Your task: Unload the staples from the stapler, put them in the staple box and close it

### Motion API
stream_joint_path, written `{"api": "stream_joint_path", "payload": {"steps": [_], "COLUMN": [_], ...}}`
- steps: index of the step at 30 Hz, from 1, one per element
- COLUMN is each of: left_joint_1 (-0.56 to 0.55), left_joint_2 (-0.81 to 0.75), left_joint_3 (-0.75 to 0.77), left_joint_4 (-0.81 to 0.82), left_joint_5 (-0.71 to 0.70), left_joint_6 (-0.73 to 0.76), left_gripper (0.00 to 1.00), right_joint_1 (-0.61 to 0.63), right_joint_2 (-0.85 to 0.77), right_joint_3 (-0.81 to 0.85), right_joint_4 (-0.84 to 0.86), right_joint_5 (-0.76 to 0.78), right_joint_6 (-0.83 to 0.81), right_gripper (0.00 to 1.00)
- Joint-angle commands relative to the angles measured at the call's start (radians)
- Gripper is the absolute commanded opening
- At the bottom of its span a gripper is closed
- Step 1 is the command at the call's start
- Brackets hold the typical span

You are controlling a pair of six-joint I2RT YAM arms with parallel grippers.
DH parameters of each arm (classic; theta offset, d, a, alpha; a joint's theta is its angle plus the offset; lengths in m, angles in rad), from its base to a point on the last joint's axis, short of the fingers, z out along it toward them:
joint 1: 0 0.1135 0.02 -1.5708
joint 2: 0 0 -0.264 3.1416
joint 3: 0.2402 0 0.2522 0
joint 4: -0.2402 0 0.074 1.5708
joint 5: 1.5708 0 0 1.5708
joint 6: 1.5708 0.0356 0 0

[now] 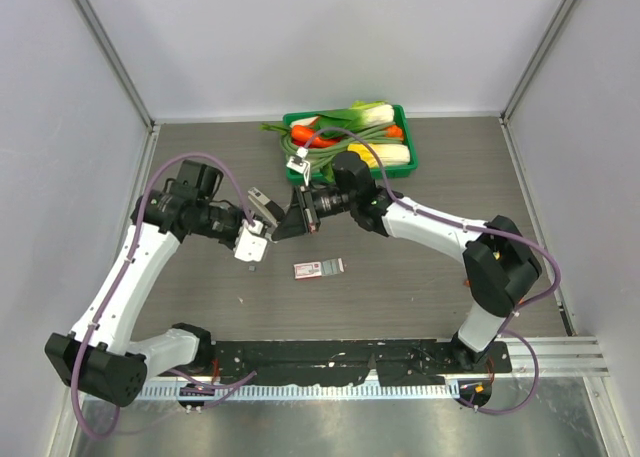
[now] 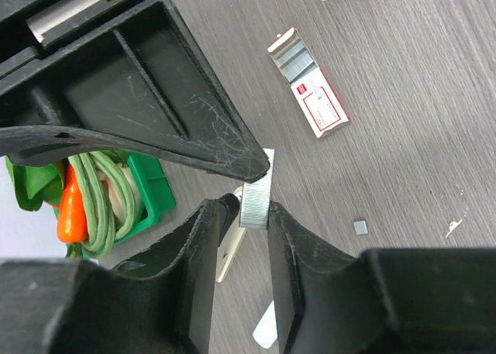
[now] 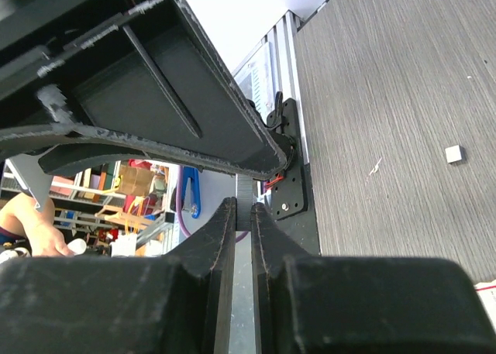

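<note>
Left end effector: the left end effector (image 2: 252, 207) is narrow. Its two black fingers (image 2: 291, 245) stand either side of a ribbed silvery strip, with a gap still left on one side.
Staples: the staples (image 2: 254, 203) are that strip, held in the air above the desk (image 1: 400, 297). The strip's upper end sits right at the tip of the other arm's finger.
Right end effector: the right end effector (image 3: 243, 207) is almost closed. Only a thin slit shows between its fingers, with a thin grey piece pinched in it.
Stapler: pale plastic of the stapler (image 2: 230, 249) shows just below the strip, between the left fingers but down on the desk. A white corner also peeks out at the right fingertip. From above, the stapler shows where the two end effectors meet.
Meeting point: the two end effectors come tip to tip over the middle of the desk, left of centre, with the arms reaching in from either side.
Box: a small flat red-and-white box (image 2: 310, 83) lies open on the desk near the end effectors, with grey staple rows showing at one end.
Loose bit: a tiny grey square (image 2: 360, 227) lies on the desk apart from the box.
Basket: a green basket (image 1: 405, 135) at the far edge holds toy vegetables (image 1: 350, 127).
</note>
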Motion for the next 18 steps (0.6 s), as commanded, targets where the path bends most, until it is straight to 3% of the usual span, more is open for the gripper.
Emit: {"api": "stream_joint_path", "payload": {"steps": [1, 5, 11, 14, 18], "left_joint_1": [-0.009, -0.014, -0.018, -0.017, -0.017], "left_joint_2": [0.000, -0.003, -0.005, -0.005, 0.009], "left_joint_3": [0.037, 0.029, 0.029, 0.021, 0.009], "left_joint_4": [-0.029, -0.055, -0.080, -0.075, -0.001], "left_joint_5": [0.010, -0.004, -0.005, -0.008, -0.016], "left_joint_6": [0.040, 0.081, 0.101, 0.078, -0.087], "left_gripper": [0.33, 0.31, 0.15, 0.00, 0.00], "right_joint_1": [0.005, 0.005, 0.002, -0.011, -0.047], "right_joint_2": [0.003, 0.012, 0.036, 0.036, -0.003], "right_joint_3": [0.047, 0.050, 0.059, 0.055, 0.032], "right_joint_4": [0.011, 0.028, 0.063, 0.074, 0.111], "right_joint_5": [-0.026, -0.037, -0.040, -0.019, 0.012], "right_joint_6": [-0.008, 0.007, 0.045, 0.051, 0.047], "right_gripper": [0.02, 0.02, 0.02, 0.19, 0.44]}}
